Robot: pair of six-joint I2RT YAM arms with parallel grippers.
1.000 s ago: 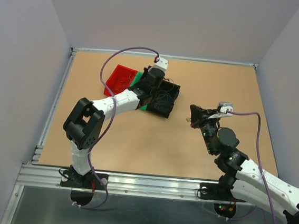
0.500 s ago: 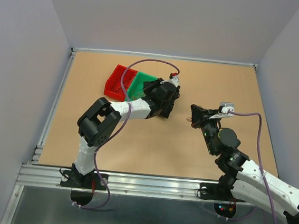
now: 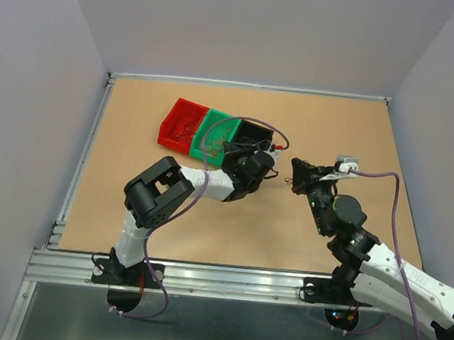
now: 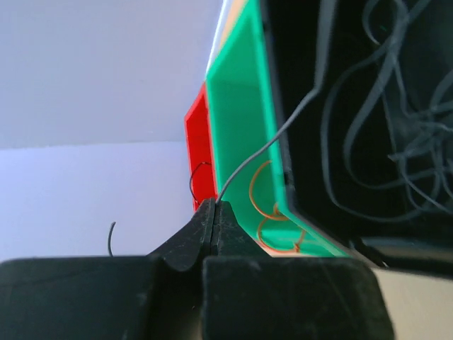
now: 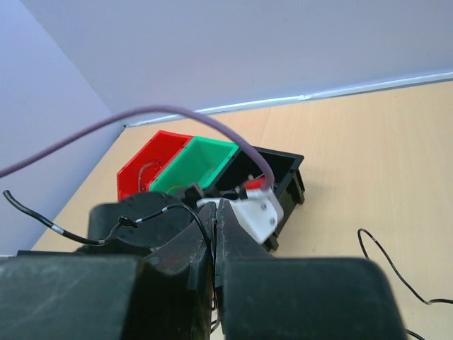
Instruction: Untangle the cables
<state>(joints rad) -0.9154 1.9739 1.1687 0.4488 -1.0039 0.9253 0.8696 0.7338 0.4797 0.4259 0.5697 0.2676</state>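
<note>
The cables are hair-thin wires. A tangle of dark cables (image 4: pixel 396 142) lies in the black bin (image 3: pixel 257 129). One thin grey wire (image 4: pixel 269 138) runs from that bin down into my left gripper (image 4: pixel 214 207), which is shut on it above the bins (image 3: pixel 231 148). My right gripper (image 5: pixel 214 211) is shut on a dark wire (image 5: pixel 152 214) that trails off to the left. It sits just right of the left wrist (image 3: pixel 293 173). Orange wires (image 4: pixel 272 212) lie in the green bin (image 3: pixel 220 129).
The red bin (image 3: pixel 182 123) stands at the left end of the row of three bins. A dark wire (image 5: pixel 386 265) held by the right gripper hangs over the tan table (image 3: pixel 167 204) to the right. The left arm's lilac cable (image 5: pixel 177 117) arches over the bins. Grey walls enclose the table.
The left arm has swung right and nearer, uncovering most of the green bin but still covering part of the black one. Its gripper now sits close to the right gripper. The right arm has hardly moved.
</note>
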